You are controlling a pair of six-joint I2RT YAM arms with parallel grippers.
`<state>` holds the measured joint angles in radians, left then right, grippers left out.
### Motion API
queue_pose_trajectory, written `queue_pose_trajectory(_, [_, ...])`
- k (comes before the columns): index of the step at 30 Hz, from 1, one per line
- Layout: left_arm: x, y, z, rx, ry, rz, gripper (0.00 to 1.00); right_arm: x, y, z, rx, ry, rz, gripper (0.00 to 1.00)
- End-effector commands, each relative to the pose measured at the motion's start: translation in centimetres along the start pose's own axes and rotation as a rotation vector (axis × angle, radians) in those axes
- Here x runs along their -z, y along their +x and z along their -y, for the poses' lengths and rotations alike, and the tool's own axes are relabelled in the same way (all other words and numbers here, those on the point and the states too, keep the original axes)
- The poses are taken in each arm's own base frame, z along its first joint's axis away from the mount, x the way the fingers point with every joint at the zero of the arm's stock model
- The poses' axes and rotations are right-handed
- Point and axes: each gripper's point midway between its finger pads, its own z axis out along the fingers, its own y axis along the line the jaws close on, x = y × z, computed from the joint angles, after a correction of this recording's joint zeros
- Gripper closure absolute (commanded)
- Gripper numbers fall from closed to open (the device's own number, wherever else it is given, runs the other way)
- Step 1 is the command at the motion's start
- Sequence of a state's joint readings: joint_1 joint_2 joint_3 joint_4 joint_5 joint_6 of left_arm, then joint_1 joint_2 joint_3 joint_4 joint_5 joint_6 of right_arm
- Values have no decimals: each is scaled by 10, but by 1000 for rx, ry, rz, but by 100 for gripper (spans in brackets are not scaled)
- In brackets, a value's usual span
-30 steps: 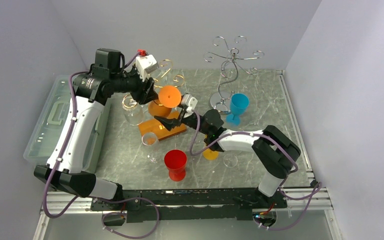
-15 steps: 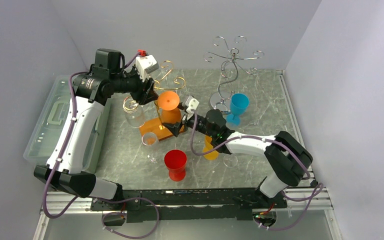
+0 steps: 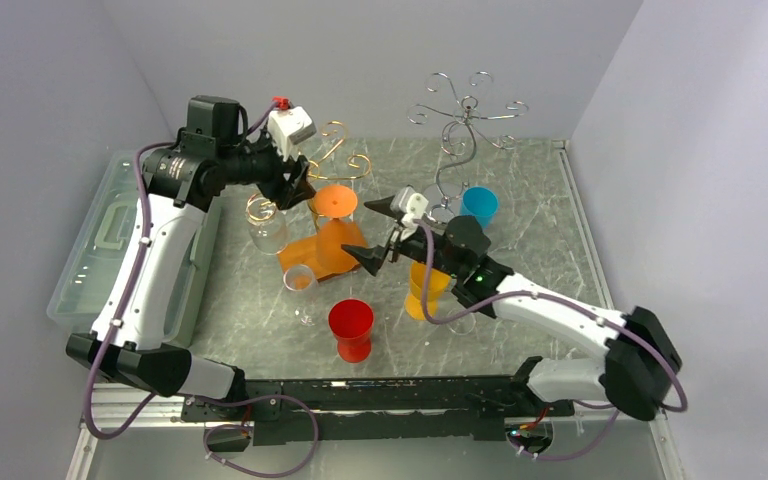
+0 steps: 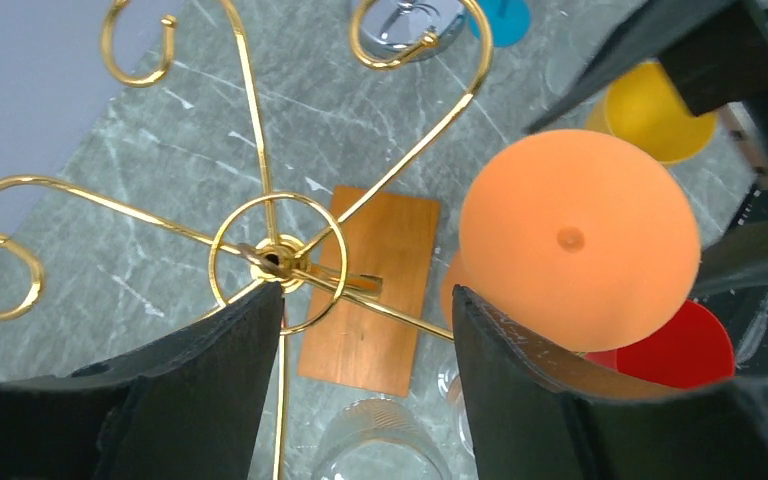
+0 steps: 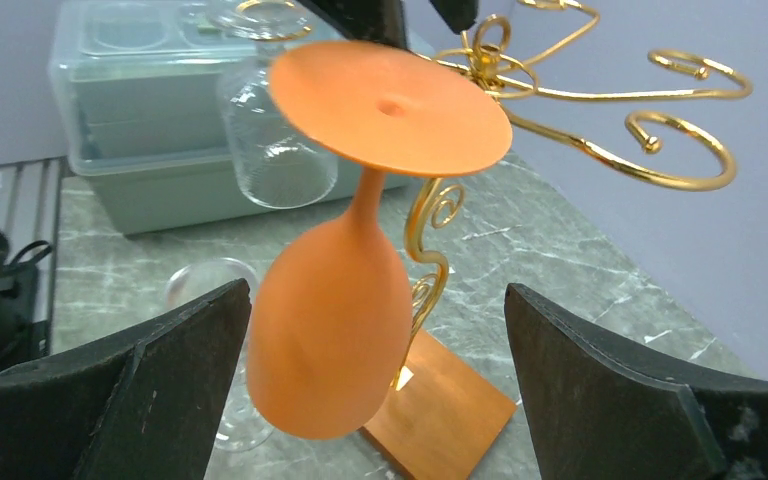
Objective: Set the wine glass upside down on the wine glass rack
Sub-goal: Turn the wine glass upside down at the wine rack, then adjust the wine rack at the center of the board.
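An orange wine glass (image 3: 335, 235) hangs upside down from an arm of the gold wine glass rack (image 3: 348, 160), its foot on top. My right gripper (image 3: 372, 233) is open and empty just right of the bowl, not touching it. In the right wrist view the glass (image 5: 332, 310) hangs between and beyond my gripper's (image 5: 378, 300) spread fingers, with the rack (image 5: 600, 150) behind. My left gripper (image 3: 298, 185) is open at the rack's top. In the left wrist view my gripper (image 4: 365, 330) straddles the rack's hub (image 4: 278, 258), and the orange foot (image 4: 578, 240) is to its right.
A clear glass (image 3: 265, 228) hangs on the gold rack's left side. A clear wine glass (image 3: 300, 285), a red cup (image 3: 350, 328), a yellow cup (image 3: 425, 290) and a blue cup (image 3: 477, 207) stand around. A silver rack (image 3: 465, 120) stands behind, and a plastic bin (image 3: 110, 240) sits at the left.
My right gripper held the orange glass's bowl at the rack, then opened and drew back to the right. The glass now hangs on the rack. The left gripper barely moved.
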<state>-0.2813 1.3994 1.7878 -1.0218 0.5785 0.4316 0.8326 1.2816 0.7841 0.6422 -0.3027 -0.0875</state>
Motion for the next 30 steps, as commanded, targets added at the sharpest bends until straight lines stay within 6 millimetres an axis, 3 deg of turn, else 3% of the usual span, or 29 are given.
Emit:
queue_pose_trajectory(1, [29,-37,-13,-47,-137,91,28,24,-22,-11,18,-57,-53,0])
queue_pose_trajectory(4, [40,-51,-27,-46,-229,120,18,34,-45,-4,6,-40,-68,0])
queue_pose_trajectory(9, [60,-66,-43,-40,-353,139,12,38,-93,17,-10,26,-75,3])
queue_pose_trajectory(12, [66,-59,-51,-25,-405,98,10,32,-118,37,-20,99,-79,8])
queue_pose_trajectory(16, [68,-30,-72,51,-458,-9,12,18,-140,79,-42,268,-102,16])
queue_pose_trajectory(19, [77,-10,-91,146,-462,-32,18,5,-148,106,-72,354,-115,22])
queue_pose_trajectory(23, [84,11,-106,198,-450,-92,22,-16,-148,127,-130,386,-142,25])
queue_pose_trajectory(30, [80,31,-87,188,-347,-158,21,-44,-132,137,-176,349,-171,28])
